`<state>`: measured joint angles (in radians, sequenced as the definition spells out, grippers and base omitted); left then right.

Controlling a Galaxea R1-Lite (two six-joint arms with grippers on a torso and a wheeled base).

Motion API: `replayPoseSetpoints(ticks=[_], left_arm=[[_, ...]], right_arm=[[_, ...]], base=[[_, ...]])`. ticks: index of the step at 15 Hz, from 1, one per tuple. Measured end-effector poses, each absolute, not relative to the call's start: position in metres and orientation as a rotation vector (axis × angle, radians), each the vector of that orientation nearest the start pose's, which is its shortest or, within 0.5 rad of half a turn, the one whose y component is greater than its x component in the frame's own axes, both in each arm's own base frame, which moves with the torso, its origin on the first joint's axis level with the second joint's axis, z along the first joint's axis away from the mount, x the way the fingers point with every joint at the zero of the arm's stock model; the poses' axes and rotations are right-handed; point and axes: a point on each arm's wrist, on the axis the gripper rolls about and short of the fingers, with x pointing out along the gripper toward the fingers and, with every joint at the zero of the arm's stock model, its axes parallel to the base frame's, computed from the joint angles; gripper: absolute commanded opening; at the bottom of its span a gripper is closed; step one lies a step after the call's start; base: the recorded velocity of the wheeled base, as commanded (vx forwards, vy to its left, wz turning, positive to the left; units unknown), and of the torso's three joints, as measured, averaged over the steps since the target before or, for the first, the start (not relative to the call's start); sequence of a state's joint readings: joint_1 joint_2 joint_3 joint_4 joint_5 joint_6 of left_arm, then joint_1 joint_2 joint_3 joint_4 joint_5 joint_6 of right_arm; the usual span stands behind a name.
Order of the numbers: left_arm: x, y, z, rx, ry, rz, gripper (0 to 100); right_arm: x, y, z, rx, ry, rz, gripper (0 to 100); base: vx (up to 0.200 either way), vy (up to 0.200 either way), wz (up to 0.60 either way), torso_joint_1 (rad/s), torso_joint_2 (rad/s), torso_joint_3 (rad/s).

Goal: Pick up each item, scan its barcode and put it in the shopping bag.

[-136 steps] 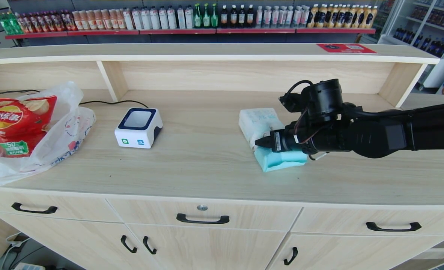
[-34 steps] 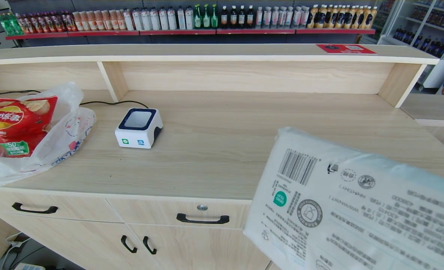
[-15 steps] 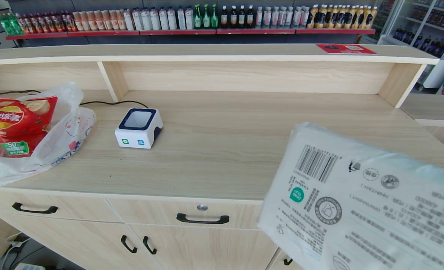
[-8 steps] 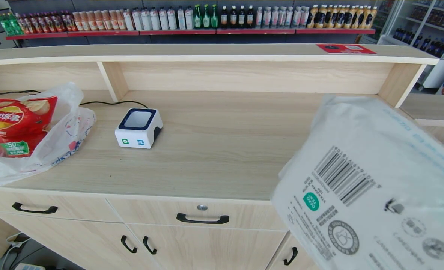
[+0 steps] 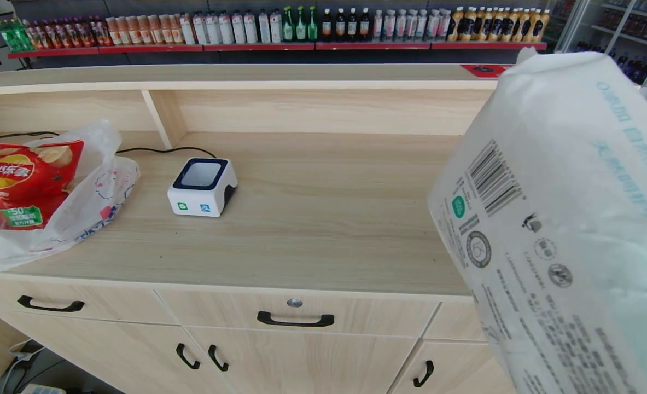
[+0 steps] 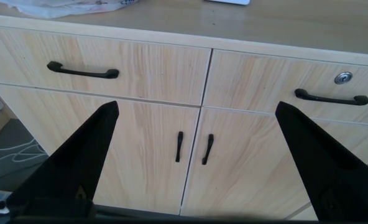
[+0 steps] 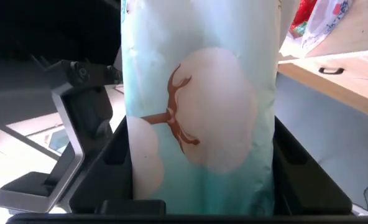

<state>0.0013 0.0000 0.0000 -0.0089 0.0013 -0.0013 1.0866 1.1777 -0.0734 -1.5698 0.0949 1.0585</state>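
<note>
The right gripper (image 7: 199, 180) clamps a soft, probably light tissue pack (image 5: 569, 219) aloft, well right of the scanner (image 5: 202, 186). The slick wrapper likely needs a firm mid-body squeeze. The left gripper (image 6: 196, 109) hangs open below scanner level.

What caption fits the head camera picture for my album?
A white plastic pack, barcode showing, held right of the white cube scanner on the wooden counter.

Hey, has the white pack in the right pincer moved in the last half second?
Yes. The white pack has swung upward: its top now overlaps the counter's upper shelf, where before it sat below it.
</note>
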Motion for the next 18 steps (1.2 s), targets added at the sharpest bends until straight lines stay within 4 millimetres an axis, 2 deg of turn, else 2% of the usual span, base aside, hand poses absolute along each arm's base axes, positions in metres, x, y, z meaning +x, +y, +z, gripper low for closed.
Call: replayPoseSetpoints(ticks=[6,10,12,14,18], left_arm=[[-0.023,0.000,0.076,-0.001,-0.009,0.003,100],[-0.023,0.000,0.076,-0.001,-0.009,0.002,100],[-0.023,0.000,0.076,-0.001,-0.009,0.002,100],[-0.023,0.000,0.076,-0.001,-0.009,0.003,100],[-0.023,0.000,0.076,0.000,-0.007,0.002,100]], right_arm=[[0.064,0.102,0.196,1.008,0.112,1.226,0],[0.074,0.085,0.189,0.914,0.100,1.228,0],[0.085,0.074,0.186,0.836,0.058,1.160,0],[0.101,0.065,0.180,0.644,-0.030,1.035,0],[0.124,0.064,0.168,0.348,-0.107,0.905,0]], base=[[0.000,0.000,0.00,0.000,0.00,0.000],[0.000,0.000,0.00,0.000,0.00,0.000],[0.000,0.000,0.00,0.000,0.00,0.000],[0.000,0.000,0.00,0.000,0.00,0.000],[0.000,0.000,0.00,0.000,0.00,0.000]])
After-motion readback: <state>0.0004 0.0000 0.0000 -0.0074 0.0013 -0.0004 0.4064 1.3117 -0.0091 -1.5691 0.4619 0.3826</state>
